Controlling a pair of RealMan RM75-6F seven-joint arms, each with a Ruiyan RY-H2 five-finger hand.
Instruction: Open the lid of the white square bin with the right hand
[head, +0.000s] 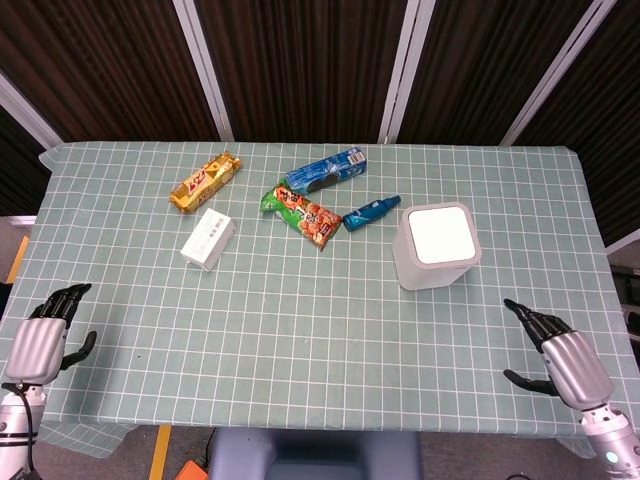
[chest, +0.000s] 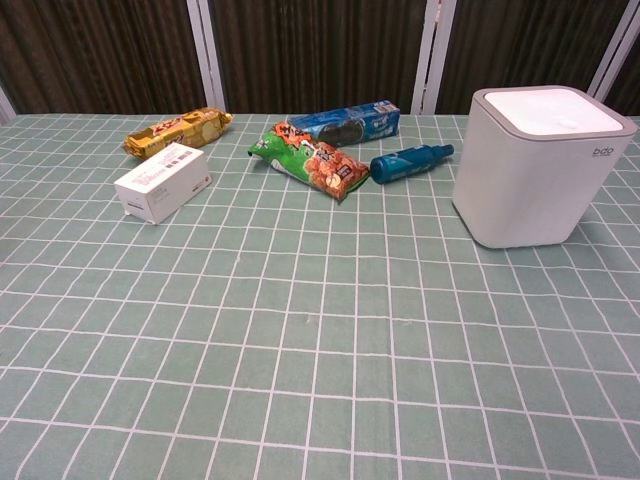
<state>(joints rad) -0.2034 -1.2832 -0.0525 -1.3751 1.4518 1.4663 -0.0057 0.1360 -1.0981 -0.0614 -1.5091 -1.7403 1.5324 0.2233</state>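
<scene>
Dark slatted panels back the green-checked counter (head: 300, 330). On its right half stands the white square bin (head: 435, 246), lid (chest: 545, 111) down. Near the front right corner, well short of it, the right hand (head: 560, 358) hovers, fingers together, empty; the left hand (head: 42, 333) likewise.

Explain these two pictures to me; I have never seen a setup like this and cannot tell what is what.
This is a two-armed robot at a table with a green checked cloth. The head view looks down from above; the chest view looks across from lower down. The left hand and right hand, seen only from above, hold nothing. On the table stand a white square bin with its lid closed, a white box, a gold snack pack, a green snack bag, a blue biscuit pack and a small blue bottle.
</scene>
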